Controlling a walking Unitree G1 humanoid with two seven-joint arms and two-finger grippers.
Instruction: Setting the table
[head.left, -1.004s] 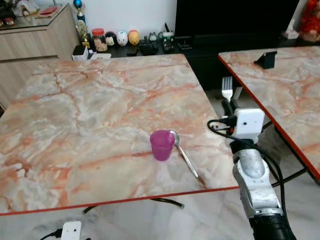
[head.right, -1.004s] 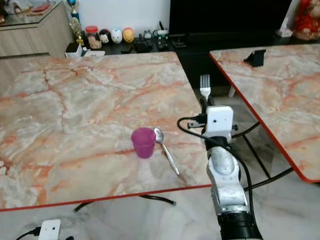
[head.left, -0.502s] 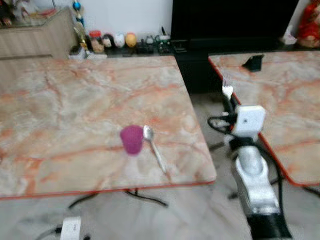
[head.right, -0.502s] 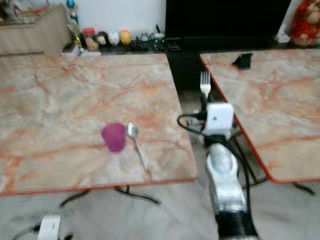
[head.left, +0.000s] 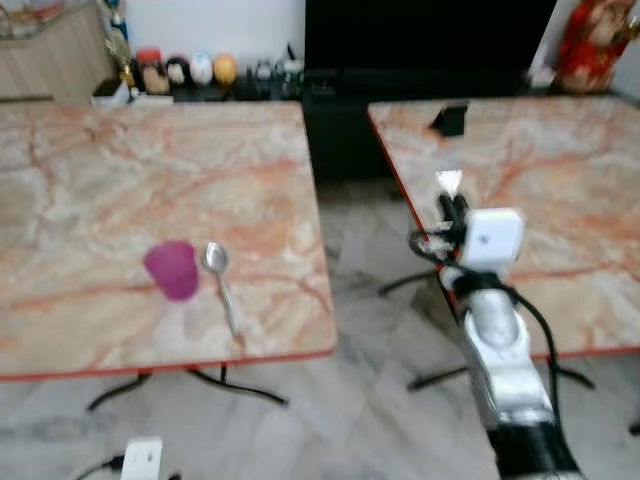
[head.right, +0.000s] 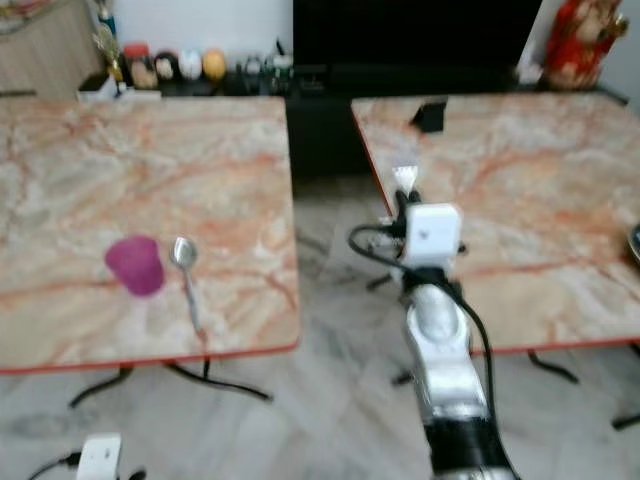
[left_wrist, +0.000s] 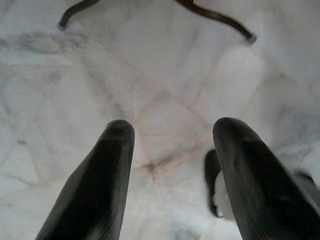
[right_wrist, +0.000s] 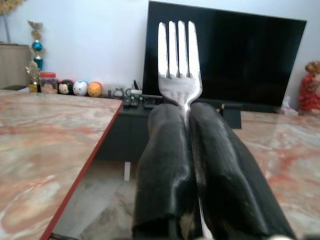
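Observation:
My right gripper (head.left: 452, 204) is shut on a silver fork (right_wrist: 178, 63), tines pointing up, held over the gap between two marble tables. The fork (head.left: 448, 182) shows just above the black fingers (right_wrist: 165, 150). On the left table (head.left: 120, 170) stand a purple cup (head.left: 172, 270) and a silver spoon (head.left: 220, 285) lying right beside it, near the front edge. My left gripper (left_wrist: 172, 145) hangs open above the pale floor, nothing between its fingers.
A second marble table (head.left: 540, 170) with a red rim stands to the right, a small black object (head.left: 451, 119) at its far edge. A dark TV cabinet (head.left: 330, 90) with small figurines (head.left: 185, 70) lines the back wall. Curved table legs (head.left: 200, 385) reach onto the floor.
The whole view has swung to the right, so the cup and spoon now sit far left and the right table fills more of the picture. The fork stays gripped in my right gripper.

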